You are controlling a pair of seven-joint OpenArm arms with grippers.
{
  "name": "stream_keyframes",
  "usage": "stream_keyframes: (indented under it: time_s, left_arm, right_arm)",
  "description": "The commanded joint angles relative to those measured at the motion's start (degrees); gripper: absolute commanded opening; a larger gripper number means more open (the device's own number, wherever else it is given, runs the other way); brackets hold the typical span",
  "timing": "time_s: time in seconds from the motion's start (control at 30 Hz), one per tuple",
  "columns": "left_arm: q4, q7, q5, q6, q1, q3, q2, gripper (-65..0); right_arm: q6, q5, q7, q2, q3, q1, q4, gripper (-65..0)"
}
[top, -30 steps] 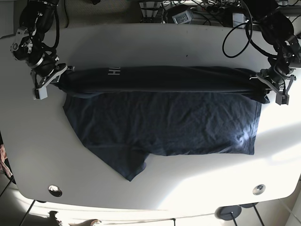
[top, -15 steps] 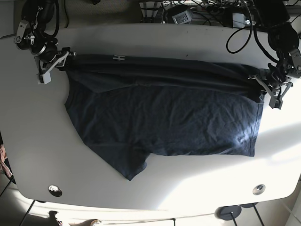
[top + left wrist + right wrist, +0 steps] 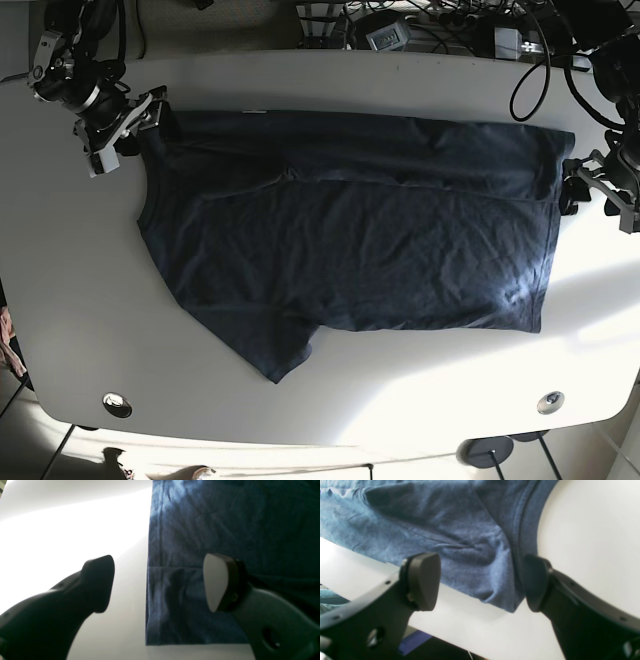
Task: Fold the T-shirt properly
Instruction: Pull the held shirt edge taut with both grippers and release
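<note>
A dark blue T-shirt (image 3: pixel 350 230) lies partly folded on the white table (image 3: pixel 330 400), with one sleeve pointing to the front left. My right gripper (image 3: pixel 125 125) is at the shirt's far left corner. In the right wrist view it (image 3: pixel 480 582) is open, with a shirt corner (image 3: pixel 470 562) lying on the table between the fingers. My left gripper (image 3: pixel 592 195) is at the shirt's right edge. In the left wrist view it (image 3: pixel 160 583) is open over the hemmed edge (image 3: pixel 155 592), holding nothing.
Cables and devices (image 3: pixel 420 30) crowd the table's far edge. Two round grommets (image 3: pixel 117 404) (image 3: pixel 549 402) sit near the front corners. Bright sunlight falls on the right side of the table (image 3: pixel 600 300).
Both grippers carried the folded-over upper edge toward the far side, then let go. The shirt now lies with its far part folded over. The left gripper is still at the right edge.
</note>
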Motion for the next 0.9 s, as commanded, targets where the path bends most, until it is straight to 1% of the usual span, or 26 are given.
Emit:
stream_keyframes:
  time_s: [0.03,0.07,0.1,0.13,0.17,0.23,0.3,0.33,0.4,0.43,0.47,0.5,0.57,0.63,0.77,0.8,0.83,0.87,0.9]
  left_arm:
    - [0.68,-0.9,-0.34,0.46,1.86,-0.66,-1.06,-12.8]
    - [0.24,-1.25,0.98,0.46,2.48,-0.66,-0.88,-13.2]
    - [-0.29,-2.22,2.56,0.46,3.09,-0.66,-0.71,-15.1]
    - [-1.08,-3.54,4.5,0.46,3.45,-0.66,0.17,-18.3]
    - [-1.96,-5.47,6.52,0.2,3.53,-0.66,1.14,-21.4]
    - [-3.63,-8.99,10.74,0.11,3.53,-0.57,2.72,-25.0]
    - [-4.33,-10.92,12.41,0.11,3.53,-0.48,3.78,-25.6]
    - [-4.25,-11.54,12.41,0.11,3.45,-0.57,4.48,-25.7]
    - [-3.98,-12.24,12.15,0.11,3.53,-0.57,5.01,-25.7]
    - [-4.16,-12.68,12.15,0.11,3.53,-0.57,5.1,-25.7]
    - [-4.33,-13.12,12.15,0.11,3.53,-0.57,5.1,-25.7]
    - [-4.42,-13.91,12.5,0.11,3.53,-0.57,5.18,-25.7]
    - [-4.51,-14.7,12.5,0.29,3.53,-0.57,5.27,-25.7]
    - [-6.62,-14.96,12.41,0.29,3.45,-0.57,5.27,-25.7]
    - [-11.46,-15.05,12.41,0.11,3.36,-0.31,5.27,-25.8]
    - [-12.25,-15.05,12.32,0.11,3.53,-0.13,5.27,-26.0]
    - [-12.86,-15.05,12.5,0.02,3.53,-0.05,5.27,-26.0]
    - [-13.65,-14.96,12.5,0.02,3.62,0.48,5.62,-28.3]
    - [-14.0,-14.88,12.59,0.02,3.62,0.48,6.15,-34.3]
  right_arm:
    - [0.02,0.53,1.38,0.91,0.44,-0.71,0.83,-16.2]
    - [-0.07,0.44,1.38,0.91,0.44,-0.71,0.74,-16.2]
    - [-0.33,0.35,1.38,0.82,0.44,-0.8,0.04,-16.2]
    - [-1.21,-0.18,1.38,0.21,0.44,-0.8,-0.93,-16.2]
    - [-2.18,-1.5,1.38,-0.5,0.44,-0.45,-2.07,-16.2]
    - [-2.44,-5.54,2.35,-1.64,0.44,0.08,-3.39,-16.2]
    - [-1.65,-9.58,4.54,-3.14,0.09,0.7,-4.18,-16.2]
    - [-1.3,-12.31,4.98,-4.01,0.0,0.87,-5.24,-16.2]
    - [-0.42,-15.3,5.07,-4.81,0.17,2.72,-6.73,-16.3]
    - [0.2,-16.62,5.25,-5.25,0.17,3.07,-8.05,-17.4]
    - [0.73,-17.58,5.95,-5.51,0.0,3.25,-9.28,-20.6]
    - [1.25,-18.38,7.62,-5.68,0.0,3.25,-10.86,-28.7]
    - [1.34,-18.29,9.03,-5.77,0.0,3.25,-12.8,-41.4]
    - [1.34,-18.29,9.2,-5.77,0.0,3.25,-14.03,-51.5]
    - [1.34,-18.29,9.38,-5.77,-0.09,3.25,-14.47,-53.7]
    - [1.34,-18.29,9.38,-5.77,-0.09,3.25,-14.38,-56.6]
    - [1.34,-18.38,9.38,-5.77,-0.09,3.25,-14.29,-61.0]
    - [1.34,-18.64,9.38,-5.68,-0.09,3.25,-14.29,-63.3]
    - [1.34,-18.64,9.38,-5.68,0.0,3.25,-14.29,-62.6]
